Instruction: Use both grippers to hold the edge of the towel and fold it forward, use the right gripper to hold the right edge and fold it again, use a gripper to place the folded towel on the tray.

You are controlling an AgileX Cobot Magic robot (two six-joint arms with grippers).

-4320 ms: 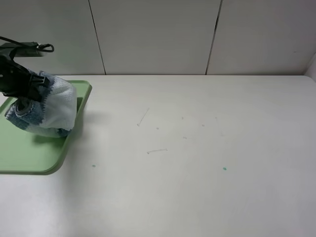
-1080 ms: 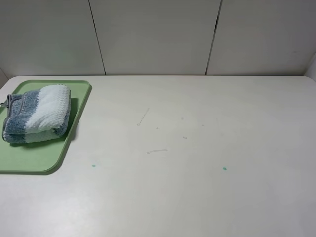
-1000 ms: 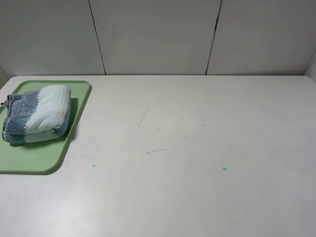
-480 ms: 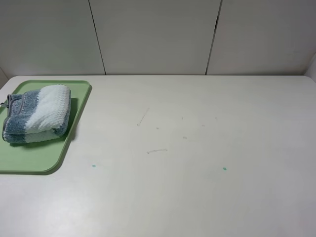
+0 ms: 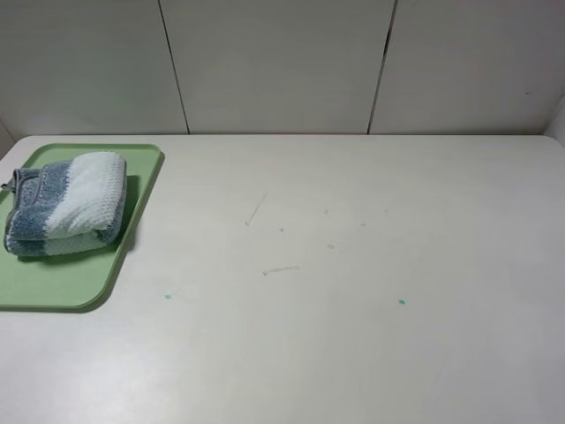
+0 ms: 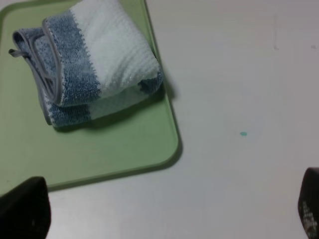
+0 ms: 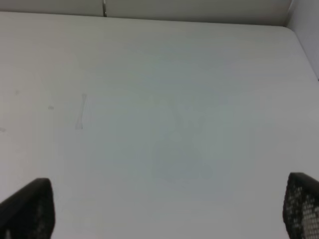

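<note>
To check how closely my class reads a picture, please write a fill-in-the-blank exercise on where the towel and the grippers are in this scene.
1. The folded towel lies on the light-green ____.
2. In the high view the tray sits at the ____ end of the table.
3. The left gripper is ____ and holds nothing.
4. The towel's stripes are white and ____.

Missing words: tray; left; open; blue-grey

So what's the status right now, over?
Both sets of jaws wide apart, holding nothing. Folded towel lies on the green tray. Table around it bare except small marks.
</note>
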